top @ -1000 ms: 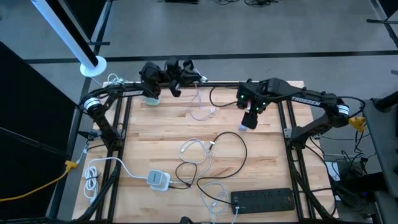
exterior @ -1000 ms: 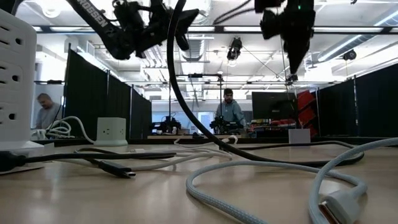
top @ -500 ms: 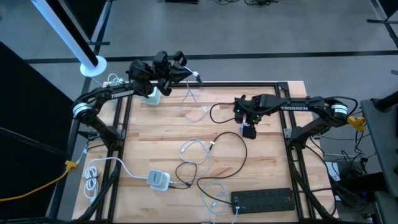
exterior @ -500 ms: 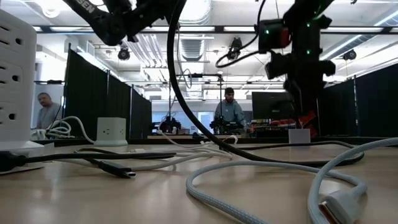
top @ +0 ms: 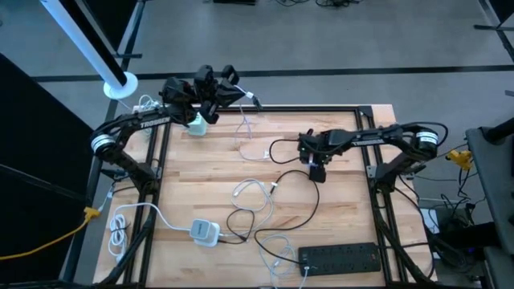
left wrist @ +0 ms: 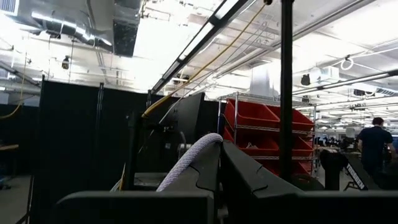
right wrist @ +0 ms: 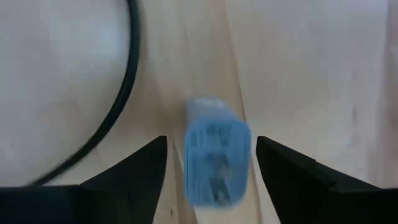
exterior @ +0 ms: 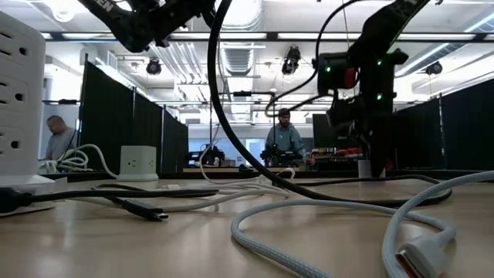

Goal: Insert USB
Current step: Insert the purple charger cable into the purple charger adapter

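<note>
My left gripper [top: 233, 87] is raised over the table's far edge, shut on a white braided USB cable [left wrist: 189, 163]. The cable drops from it to the wood [top: 250, 146]. My right gripper [right wrist: 211, 155] is low over the table's middle right [top: 316, 166] and open. Its fingers stand on either side of a small pale blue charger block [right wrist: 216, 158], with a gap on each side. The block stands upright on the wood, and in the high view the gripper hides it. My left gripper pinches the white braided cable [left wrist: 198, 154] between its two shut fingers. A short length [top: 254, 100] sticks out past the fingers. The rest hangs slack below the gripper, and its lower part [top: 257, 151] lies on the table.
A black cable [top: 297, 189] loops across the middle, right beside my right gripper. A white power cube [top: 197, 124] stands at the far left. Near the front lie a white adapter [top: 205, 231], loose white cables [top: 253, 197] and a black power strip [top: 339, 257]. People stand in the room beyond.
My right gripper has come down until its open fingers stand around the charger block. My left gripper has risen toward the far edge with the white cable, drawing the cable's upper part up off the table.
</note>
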You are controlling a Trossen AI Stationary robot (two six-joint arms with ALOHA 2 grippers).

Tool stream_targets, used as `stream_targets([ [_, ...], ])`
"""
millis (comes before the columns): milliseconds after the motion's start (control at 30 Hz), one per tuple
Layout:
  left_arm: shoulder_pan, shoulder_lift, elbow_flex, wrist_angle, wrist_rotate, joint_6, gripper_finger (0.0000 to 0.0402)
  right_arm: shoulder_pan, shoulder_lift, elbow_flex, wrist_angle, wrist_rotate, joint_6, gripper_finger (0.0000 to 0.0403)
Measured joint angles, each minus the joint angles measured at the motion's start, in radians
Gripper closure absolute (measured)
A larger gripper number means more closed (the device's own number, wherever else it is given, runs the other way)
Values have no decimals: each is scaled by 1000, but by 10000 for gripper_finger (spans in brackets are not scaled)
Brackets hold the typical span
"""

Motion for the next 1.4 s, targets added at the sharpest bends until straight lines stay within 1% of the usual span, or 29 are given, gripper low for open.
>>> stream_targets([
  [67,0,-12,0,1,0,0,401,0,30,0,14,0,29,214],
  [100,0,-18,0,0,0,-4,401,0,42,0,16,-1,45,234],
  [167,0,-28,0,0,1,-10,401,1,43,0,19,-11,77,289],
  [200,0,-33,0,0,2,-17,401,1,37,1,21,-17,84,300],
  [267,1,-40,0,-1,9,-26,401,0,16,11,14,-47,92,286],
  [433,4,-43,-5,-10,19,-43,401,0,-77,104,-49,-60,150,288],
  [567,5,-43,-6,-17,17,-53,401,-1,-178,238,-44,-77,184,288],
  [667,5,-43,-6,-16,9,-53,401,-4,-243,355,-9,-79,170,288],
  [733,4,-43,-6,-11,-39,-51,401,-11,-281,425,65,-82,150,288],
  [800,-2,-43,-6,6,-114,-50,401,-26,-311,482,144,-96,129,288],
  [900,-23,-43,-4,38,-227,-49,402,-56,-328,538,267,-164,79,288],
  [967,-38,-43,-4,39,-293,-46,402,-76,-329,560,351,-232,50,288],
  [1067,-56,-43,-4,52,-363,-39,402,-112,-329,589,467,-336,35,288],
  [1133,-66,-43,-4,86,-372,-39,402,-135,-326,605,522,-401,35,288],
  [1200,-79,-43,-4,105,-356,-29,402,-152,-324,608,546,-447,35,288],
  [1267,-90,-43,-4,109,-332,-6,402,-154,-316,609,566,-474,35,288],
  [1400,-119,-43,-4,119,-330,24,402,-153,-316,609,550,-512,-1,288],
])
